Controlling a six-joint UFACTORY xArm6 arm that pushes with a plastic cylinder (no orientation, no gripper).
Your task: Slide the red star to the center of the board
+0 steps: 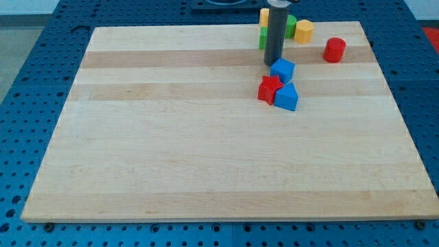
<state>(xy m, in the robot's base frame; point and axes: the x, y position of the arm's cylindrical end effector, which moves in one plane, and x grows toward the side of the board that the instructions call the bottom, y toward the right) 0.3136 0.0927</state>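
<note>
1. Biggest thing first: the pale wooden board surface fills most of the view, sitting on a blue perforated table that shows around its edges.
2. Next up is the straight dark rod, coming down from the view's top, right of centre. No claw on this rig, so nothing to call open or closed — it just ends in my tip.
3. My tip sits just at the upper-left of the blue cube-like block, so close I can't tell if it's touching or not.
4. Below that is the blue wedge-shaped block, pressed up against the red star block on its left. These three make a tight cluster, the star at the cluster's lower left.
5. So the red star is in the upper right part of the surface, up and to the right of the middle, just below my tip.
6. Red cylinder block sits alone further to the view's right, apart from the cluster.
7. Near the top edge: a yellow block just right of the rod, a green block partly hidden behind it, plus slivers of another yellow block and green block peeking out on the rod's left — shapes too hidden to call.
</note>
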